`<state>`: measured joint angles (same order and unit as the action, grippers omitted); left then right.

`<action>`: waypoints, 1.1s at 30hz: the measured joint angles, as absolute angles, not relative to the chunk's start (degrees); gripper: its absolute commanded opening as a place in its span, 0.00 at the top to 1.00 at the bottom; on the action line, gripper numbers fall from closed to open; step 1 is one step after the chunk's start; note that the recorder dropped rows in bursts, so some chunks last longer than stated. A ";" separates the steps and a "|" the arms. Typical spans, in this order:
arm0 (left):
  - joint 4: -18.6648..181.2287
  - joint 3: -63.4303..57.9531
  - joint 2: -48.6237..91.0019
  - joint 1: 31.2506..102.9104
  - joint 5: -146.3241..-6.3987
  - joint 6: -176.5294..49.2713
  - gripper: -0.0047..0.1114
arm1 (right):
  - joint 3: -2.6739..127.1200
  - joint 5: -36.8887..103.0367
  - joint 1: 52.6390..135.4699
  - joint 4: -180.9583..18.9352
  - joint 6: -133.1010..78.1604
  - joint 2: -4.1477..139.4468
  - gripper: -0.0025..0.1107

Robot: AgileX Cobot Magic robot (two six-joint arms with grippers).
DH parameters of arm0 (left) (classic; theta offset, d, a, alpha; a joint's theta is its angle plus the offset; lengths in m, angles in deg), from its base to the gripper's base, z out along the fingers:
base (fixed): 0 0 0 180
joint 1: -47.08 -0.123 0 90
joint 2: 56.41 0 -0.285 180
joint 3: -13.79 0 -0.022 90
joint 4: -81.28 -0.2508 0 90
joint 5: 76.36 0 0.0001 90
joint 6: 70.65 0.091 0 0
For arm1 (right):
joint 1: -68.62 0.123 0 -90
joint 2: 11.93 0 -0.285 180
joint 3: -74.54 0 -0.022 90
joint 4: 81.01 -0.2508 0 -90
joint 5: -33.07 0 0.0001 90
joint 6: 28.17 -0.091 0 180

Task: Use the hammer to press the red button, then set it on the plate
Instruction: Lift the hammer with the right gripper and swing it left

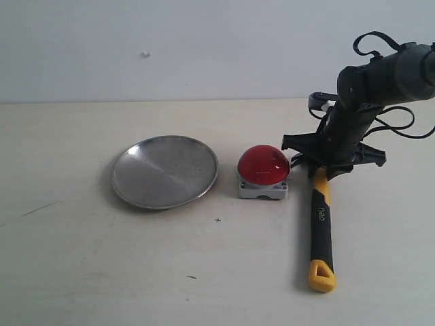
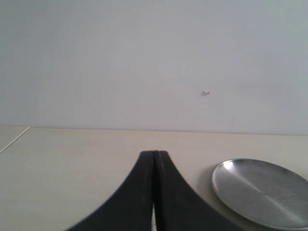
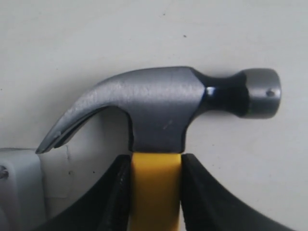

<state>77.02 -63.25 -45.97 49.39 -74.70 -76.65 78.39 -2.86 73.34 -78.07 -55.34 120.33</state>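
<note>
Right claw (image 3: pixel 155 166) pinches the hammer (image 3: pixel 159 103) on its yellow handle, just under the head. The hammer appears to lie flat on the table (image 1: pixel 81 272), just right of the red button (image 1: pixel 263 165). My judgement is that the grasp is made. The lift, the press and the set-down on the plate (image 1: pixel 165 171), left of the button, remain. Left claw (image 2: pixel 154 161) is pressed together, holding nothing.

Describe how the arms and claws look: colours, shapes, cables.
The right arm is dark grey-black, with rounded tubular links and thin black cables looping off it. The right claw has a wide black crossbar. The left claw shows matte black fingers, broad at the base, curving to narrow tips.
</note>
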 measured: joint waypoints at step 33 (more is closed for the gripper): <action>77.02 -63.25 -45.97 49.39 -74.70 -76.65 0.96 | 71.81 -14.19 66.78 -97.40 -24.10 104.75 0.98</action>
<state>77.02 -63.25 -45.97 49.39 -74.70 -76.65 71.81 -14.19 66.78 -97.40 -24.10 104.75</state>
